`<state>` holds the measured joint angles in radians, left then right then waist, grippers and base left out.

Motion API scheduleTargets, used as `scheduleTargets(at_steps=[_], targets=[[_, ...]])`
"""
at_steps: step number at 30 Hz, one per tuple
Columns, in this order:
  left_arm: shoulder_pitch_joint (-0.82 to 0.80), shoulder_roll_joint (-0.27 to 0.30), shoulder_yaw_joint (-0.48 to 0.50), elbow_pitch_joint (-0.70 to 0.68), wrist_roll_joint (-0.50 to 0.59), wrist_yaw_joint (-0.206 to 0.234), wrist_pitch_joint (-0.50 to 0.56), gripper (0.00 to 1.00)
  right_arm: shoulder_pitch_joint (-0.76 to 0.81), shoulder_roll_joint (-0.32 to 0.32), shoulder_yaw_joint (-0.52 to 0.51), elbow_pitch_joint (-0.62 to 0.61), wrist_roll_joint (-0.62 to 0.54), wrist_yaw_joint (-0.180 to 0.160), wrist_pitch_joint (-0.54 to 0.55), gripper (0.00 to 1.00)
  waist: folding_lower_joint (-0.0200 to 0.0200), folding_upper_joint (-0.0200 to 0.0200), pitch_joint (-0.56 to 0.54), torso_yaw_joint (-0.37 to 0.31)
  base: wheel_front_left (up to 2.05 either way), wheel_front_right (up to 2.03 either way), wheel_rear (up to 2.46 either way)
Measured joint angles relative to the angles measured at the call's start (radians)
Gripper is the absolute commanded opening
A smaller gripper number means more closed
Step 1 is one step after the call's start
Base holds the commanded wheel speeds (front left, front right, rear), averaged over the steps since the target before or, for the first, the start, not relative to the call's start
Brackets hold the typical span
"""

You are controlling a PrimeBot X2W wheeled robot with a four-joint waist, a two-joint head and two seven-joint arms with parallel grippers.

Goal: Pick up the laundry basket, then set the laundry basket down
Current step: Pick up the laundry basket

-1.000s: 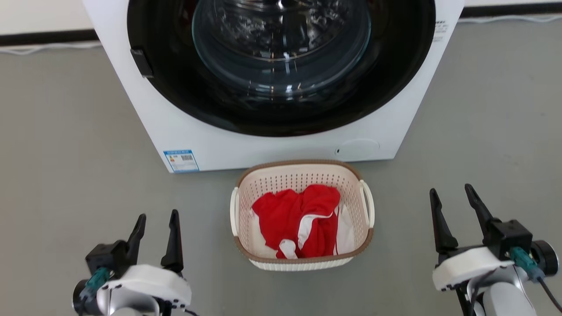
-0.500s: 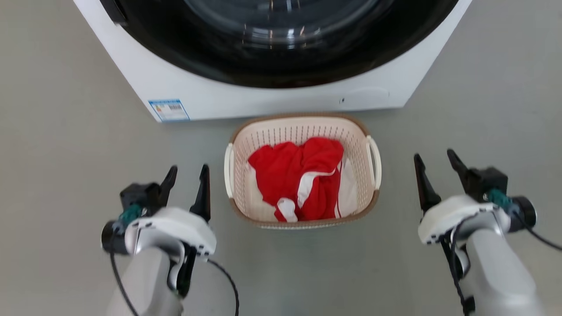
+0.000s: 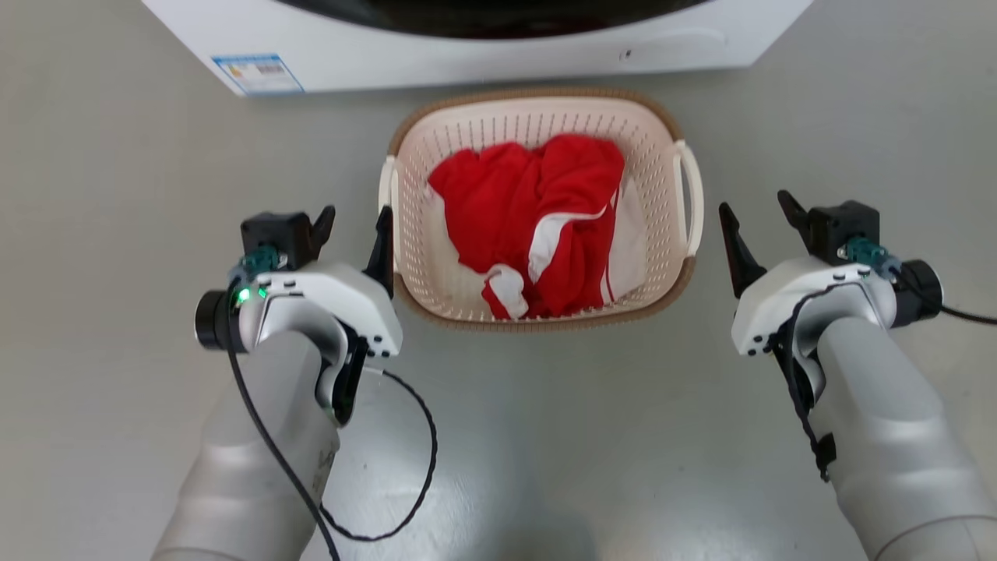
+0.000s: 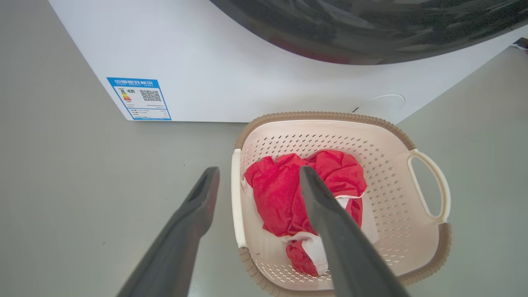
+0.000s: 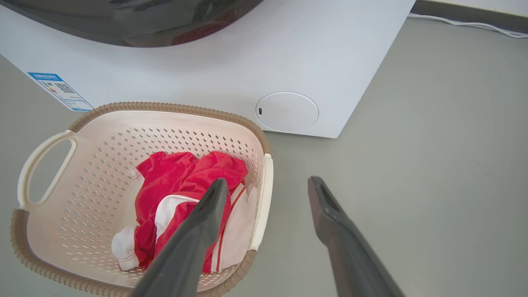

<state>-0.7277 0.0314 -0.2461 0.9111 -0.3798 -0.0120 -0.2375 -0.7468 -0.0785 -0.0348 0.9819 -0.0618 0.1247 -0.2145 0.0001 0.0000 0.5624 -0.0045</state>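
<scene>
Both pairs of my fingers stand open and empty. My left fingers [image 3: 382,245] sit just beside the left white handle [image 3: 387,187] of the small cream-white perforated plastic laundry basket [image 3: 537,95] with its brown woven-look rim. My right fingers [image 3: 734,249] are near the right white handle [image 3: 693,195], not touching. The basket rests on the grey floor [image 3: 545,436], close before the white washing machine [image 3: 467,54], holding a crumpled red-and-white garment [image 3: 537,210]. I judge nothing is done yet: gripping, lifting and setting down all remain.
</scene>
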Motion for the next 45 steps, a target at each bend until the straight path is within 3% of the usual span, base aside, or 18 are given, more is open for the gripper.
scheduleTargets(at_steps=[9,23,45], targets=[[-0.119,-0.002,-0.095,0.109,-0.072,0.027,0.001,1.0,-0.101,-0.011,0.001,0.093,-0.032,0.0,-0.002,1.0,0.0,0.0,0.126,0.008,0.0,0.0,0.0],[-0.248,-0.002,-0.201,0.191,-0.166,0.057,-0.005,1.0,-0.206,-0.012,-0.023,0.139,-0.066,0.0,-0.025,1.0,0.0,0.0,0.25,0.019,0.0,0.0,0.0],[-0.413,-0.004,-0.29,0.299,-0.184,0.082,-0.009,1.0,-0.318,-0.008,-0.068,0.165,-0.127,0.0,-0.034,1.0,0.0,-0.0001,0.378,0.012,0.0,0.0,0.0]])
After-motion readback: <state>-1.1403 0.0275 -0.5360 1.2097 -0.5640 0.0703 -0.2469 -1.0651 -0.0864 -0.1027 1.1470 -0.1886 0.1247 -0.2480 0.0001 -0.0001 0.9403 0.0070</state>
